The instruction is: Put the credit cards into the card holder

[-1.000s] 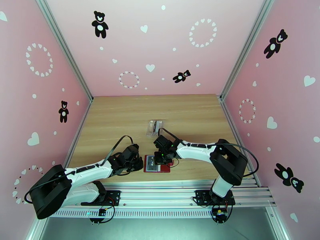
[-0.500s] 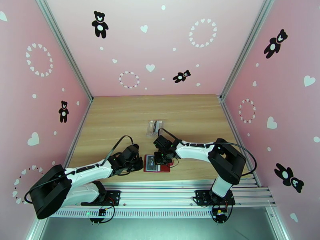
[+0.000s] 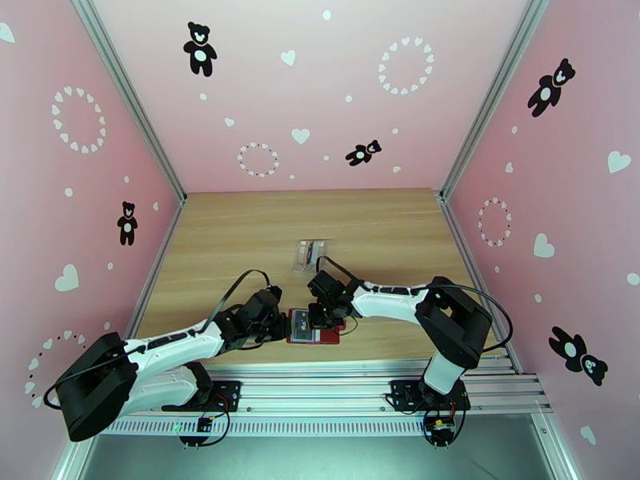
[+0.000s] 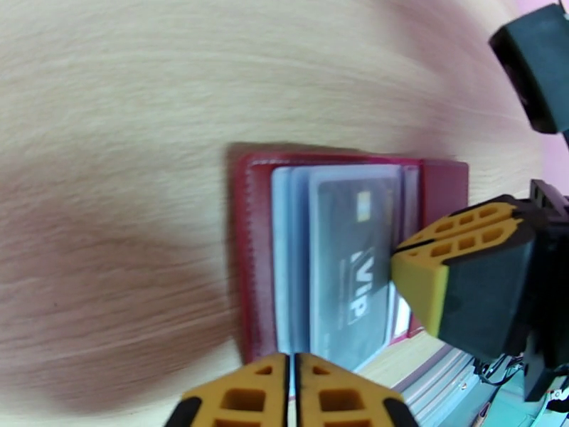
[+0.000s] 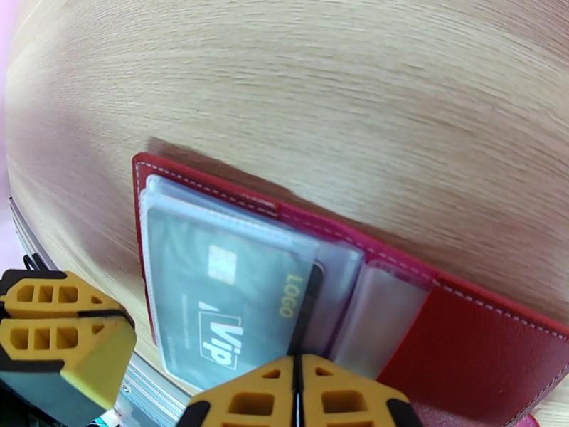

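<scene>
Dark-red leather with pale stitching: the card holder (image 3: 326, 338) lies open and flat on the wooden table (image 3: 240, 234). All positions below are taken from it. In the top view, grey translucent sleeves (image 5: 355, 307) fan over its left half, and its right half is bare red leather.

Credit cards: one dark grey card (image 4: 352, 265), printed "VIP" and "LOGO" with a gold chip, sits inside the uppermost sleeve of the card holder. The plastic dulls its face. No other card can be made out with certainty.

Left gripper (image 4: 291, 371): just beside the card holder's left edge, low over the table. The fingertips meet with only a hairline between them. It is clenched, with nothing seen between the fingertips. Contact with the leather cannot be confirmed.

Right gripper (image 5: 297, 371): over the far side of the card holder, angled down onto the sleeves. It is clenched, fingertips pressed together. One of its fingertips (image 4: 419, 279) stands at the LOGO end of the card. A thin dark strip runs from where the fingertips meet along that end. Whether this is a card pinched edge-on cannot be told.

Clear plastic tray (image 3: 308, 255): well beyond the card holder, toward the back of the table and apart from both grippers. Its contents are too small to identify.
</scene>
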### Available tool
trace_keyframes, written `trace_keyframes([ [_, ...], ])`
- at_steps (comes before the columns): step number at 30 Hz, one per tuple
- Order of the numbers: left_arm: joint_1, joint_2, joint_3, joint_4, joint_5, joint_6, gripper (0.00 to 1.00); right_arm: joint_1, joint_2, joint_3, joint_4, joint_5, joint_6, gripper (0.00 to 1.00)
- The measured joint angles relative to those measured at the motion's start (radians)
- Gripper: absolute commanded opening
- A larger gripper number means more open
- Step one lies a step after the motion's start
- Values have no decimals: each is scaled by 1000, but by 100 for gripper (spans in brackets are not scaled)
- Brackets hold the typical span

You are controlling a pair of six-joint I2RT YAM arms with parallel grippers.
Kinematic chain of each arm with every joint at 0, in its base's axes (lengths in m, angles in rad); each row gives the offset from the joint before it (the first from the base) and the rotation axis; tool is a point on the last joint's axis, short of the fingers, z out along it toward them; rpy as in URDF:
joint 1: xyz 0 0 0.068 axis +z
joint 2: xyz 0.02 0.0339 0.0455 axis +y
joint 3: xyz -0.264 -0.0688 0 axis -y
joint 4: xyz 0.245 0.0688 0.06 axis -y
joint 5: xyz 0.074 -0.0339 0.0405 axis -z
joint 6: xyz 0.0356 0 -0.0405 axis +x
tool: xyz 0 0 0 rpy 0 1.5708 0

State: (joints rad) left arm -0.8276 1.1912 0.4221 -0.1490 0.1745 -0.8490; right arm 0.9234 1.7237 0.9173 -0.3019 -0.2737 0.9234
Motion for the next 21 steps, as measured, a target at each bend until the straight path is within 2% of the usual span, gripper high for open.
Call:
trace_keyframes([
  [21,-9,79,17,53,6,-2,16,-2,3,-9,25,-8,2,7],
])
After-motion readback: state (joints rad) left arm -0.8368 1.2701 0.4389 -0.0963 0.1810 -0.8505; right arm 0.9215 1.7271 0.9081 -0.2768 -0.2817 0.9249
